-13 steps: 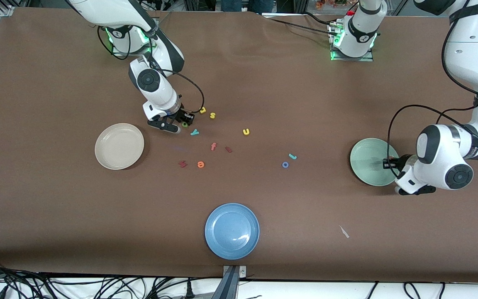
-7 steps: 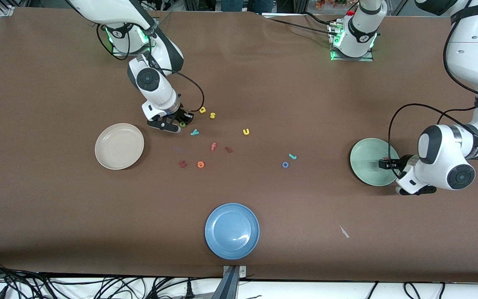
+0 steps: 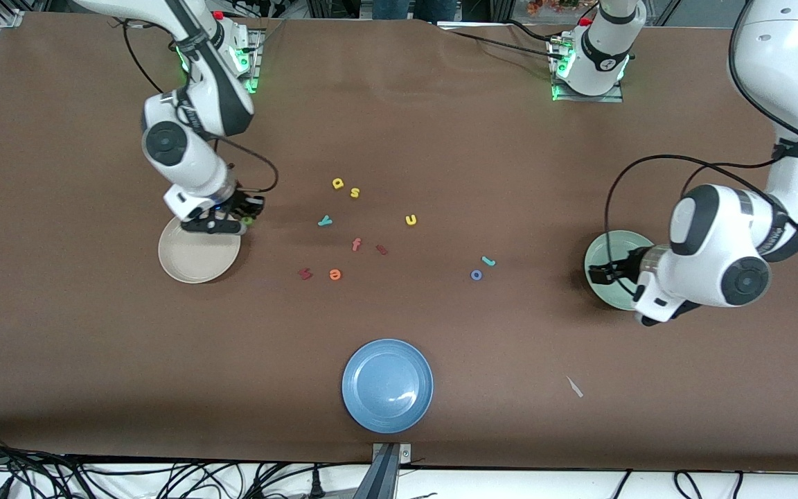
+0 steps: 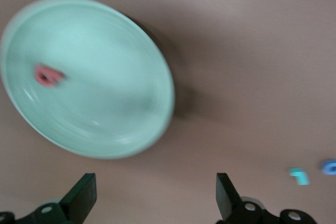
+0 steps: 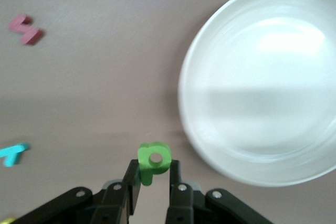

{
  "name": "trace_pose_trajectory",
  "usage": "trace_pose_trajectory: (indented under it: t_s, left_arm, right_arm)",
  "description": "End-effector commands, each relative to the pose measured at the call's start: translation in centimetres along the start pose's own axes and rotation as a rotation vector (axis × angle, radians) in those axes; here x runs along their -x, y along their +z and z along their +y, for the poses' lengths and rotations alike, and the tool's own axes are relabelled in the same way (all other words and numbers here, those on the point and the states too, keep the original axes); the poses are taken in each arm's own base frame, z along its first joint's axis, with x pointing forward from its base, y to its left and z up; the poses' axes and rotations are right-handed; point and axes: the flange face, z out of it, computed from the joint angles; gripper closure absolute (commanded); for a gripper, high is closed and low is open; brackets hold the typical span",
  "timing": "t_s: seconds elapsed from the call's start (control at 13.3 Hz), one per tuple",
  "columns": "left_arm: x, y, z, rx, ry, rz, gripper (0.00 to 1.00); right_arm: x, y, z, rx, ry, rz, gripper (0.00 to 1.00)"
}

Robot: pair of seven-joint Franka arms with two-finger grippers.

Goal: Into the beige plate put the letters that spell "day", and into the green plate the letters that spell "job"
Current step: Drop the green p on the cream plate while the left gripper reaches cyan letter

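I have the green d point(image 5: 153, 160) clamped between the right gripper point(image 3: 236, 216)'s fingers, up at the rim of the beige plate point(image 3: 194, 267) on the side toward the loose letters. To place it well I'd carry it over the plate's middle, lower close, then release so the light foam doesn't bounce out. The left gripper point(image 3: 605, 272) hangs over the green plate point(image 4: 131, 108) with fingers wide apart; the salmon-red b point(image 4: 48, 75) lies inside. The teal j point(image 3: 488, 261) and blue o point(image 3: 476, 275) wait on the table, toward the middle from that plate
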Motion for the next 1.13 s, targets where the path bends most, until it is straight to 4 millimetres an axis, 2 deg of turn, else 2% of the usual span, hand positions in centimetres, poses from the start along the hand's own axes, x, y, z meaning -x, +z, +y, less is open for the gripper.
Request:
trace_pose_trajectory:
  t_s: [0.0, 0.08, 0.15, 0.3, 0.45, 0.6, 0.68, 0.83, 1.05]
  left_arm:
    - [2.6, 0.4, 4.4, 0.037, -0.177, 0.017, 0.00]
    - [3.6, 0.6, 6.3, 0.056, -0.225, 0.041, 0.00]
    - [4.2, 1.4, 7.9, 0.078, -0.284, 0.055, 0.00]
    - [5.3, 3.4, 11.0, 0.126, -0.374, 0.070, 0.00]
    - [7.0, 5.8, 13.0, 0.135, -0.409, 0.077, 0.00]
    - [8.2, 9.5, 14.2, 0.170, -0.461, 0.108, 0.00]
    - [8.8, 11.1, 14.2, 0.168, -0.465, 0.135, 0.00]
    - [9.8, 13.2, 14.6, 0.135, -0.486, 0.169, 0.03]
    - [10.0, 14.3, 14.8, 0.121, -0.531, 0.169, 0.22]
  right_arm:
    - [-1.9, -1.1, 4.0, 0.019, -0.112, 0.006, 0.75]
    - [-2.2, -0.7, 5.6, 0.022, -0.143, 0.000, 0.74]
    - [-2.4, -0.4, 6.8, 0.024, -0.149, -0.005, 0.66]
    - [-2.7, 0.3, 8.3, 0.025, -0.144, -0.007, 0.42]
    - [-2.7, 0.6, 8.3, 0.024, -0.137, -0.010, 0.28]
    - [-2.8, 0.5, 7.8, 0.018, -0.112, -0.009, 0.27]
    - [-3.0, 0.5, 6.8, 0.014, -0.074, -0.007, 0.26]
    - [-2.7, 1.0, 2.3, -0.004, 0.004, -0.013, 0.26]
    - [-1.1, 1.3, -4.2, -0.024, 0.151, -0.027, 0.26]
